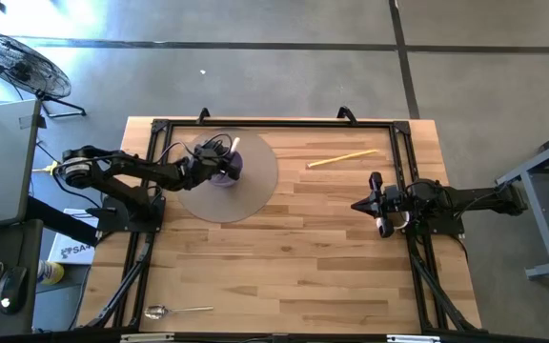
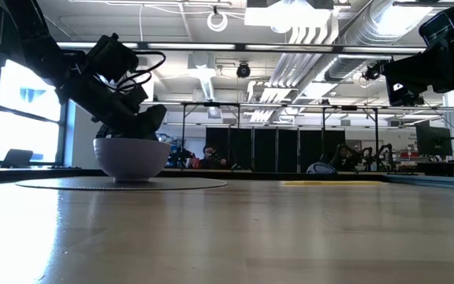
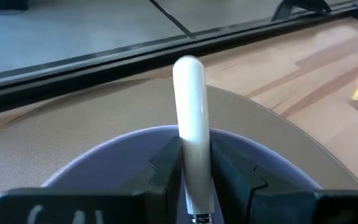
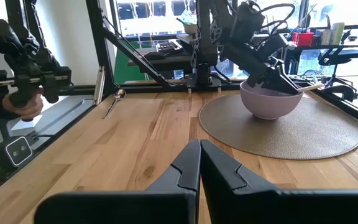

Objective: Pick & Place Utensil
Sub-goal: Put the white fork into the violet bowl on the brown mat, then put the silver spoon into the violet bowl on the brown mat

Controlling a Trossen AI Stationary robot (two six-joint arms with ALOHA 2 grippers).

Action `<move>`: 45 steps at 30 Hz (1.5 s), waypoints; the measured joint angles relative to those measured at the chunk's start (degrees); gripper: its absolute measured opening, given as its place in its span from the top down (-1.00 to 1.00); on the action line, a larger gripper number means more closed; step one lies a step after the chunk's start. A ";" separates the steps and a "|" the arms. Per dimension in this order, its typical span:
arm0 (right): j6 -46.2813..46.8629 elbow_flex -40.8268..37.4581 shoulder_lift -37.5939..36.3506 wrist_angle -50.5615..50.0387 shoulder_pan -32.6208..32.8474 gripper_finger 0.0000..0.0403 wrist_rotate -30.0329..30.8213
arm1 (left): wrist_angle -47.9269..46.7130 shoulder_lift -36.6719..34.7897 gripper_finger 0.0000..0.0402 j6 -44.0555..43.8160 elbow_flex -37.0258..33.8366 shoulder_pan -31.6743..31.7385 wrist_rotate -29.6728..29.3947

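Pinching a white-handled utensil over the bowl, left hand; right hand pressed together.

I see a grey concrete floor around the wooden table, with a fan beyond its far-left corner. Behind, ceiling ducts run over dark partitions, and daylight enters a window.
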 joint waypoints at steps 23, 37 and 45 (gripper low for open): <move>0.00 -0.02 -0.02 0.00 0.00 0.98 0.23 | -34.98 -32.18 0.07 -0.12 5.72 -2.73 16.91; 0.00 -0.02 -0.02 0.00 0.01 0.98 0.24 | -36.24 -30.23 0.07 -3.48 7.98 -45.42 8.61; 0.00 -0.02 0.00 0.00 0.00 0.98 0.24 | -39.15 -14.92 0.08 -12.36 12.37 -63.94 6.31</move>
